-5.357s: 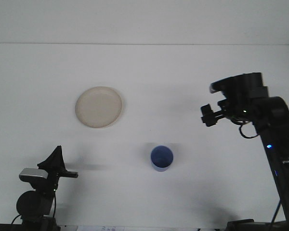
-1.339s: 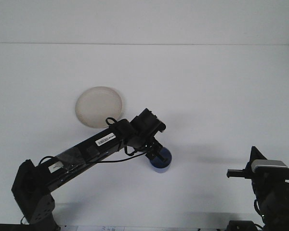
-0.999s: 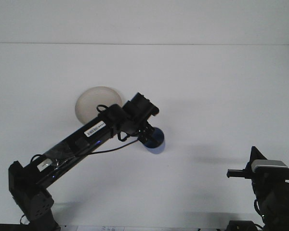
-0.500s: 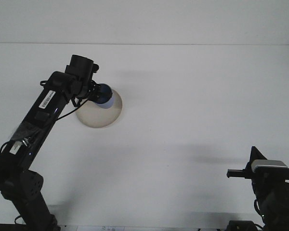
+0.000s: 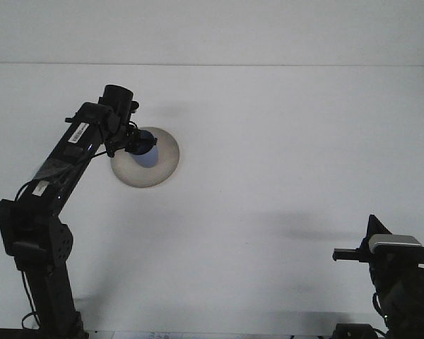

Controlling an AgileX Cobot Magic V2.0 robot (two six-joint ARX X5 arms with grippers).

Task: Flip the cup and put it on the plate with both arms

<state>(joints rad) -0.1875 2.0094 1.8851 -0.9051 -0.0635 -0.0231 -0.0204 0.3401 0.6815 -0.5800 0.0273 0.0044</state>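
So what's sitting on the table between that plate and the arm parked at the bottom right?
Nothing: in the front view, the white table is bare from the plate across to the right gripper.

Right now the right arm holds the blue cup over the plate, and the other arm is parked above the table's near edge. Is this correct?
Not quite. The front view shows the left hand holding the blue cup over the plate. The right hand is the one parked above the table's near edge.
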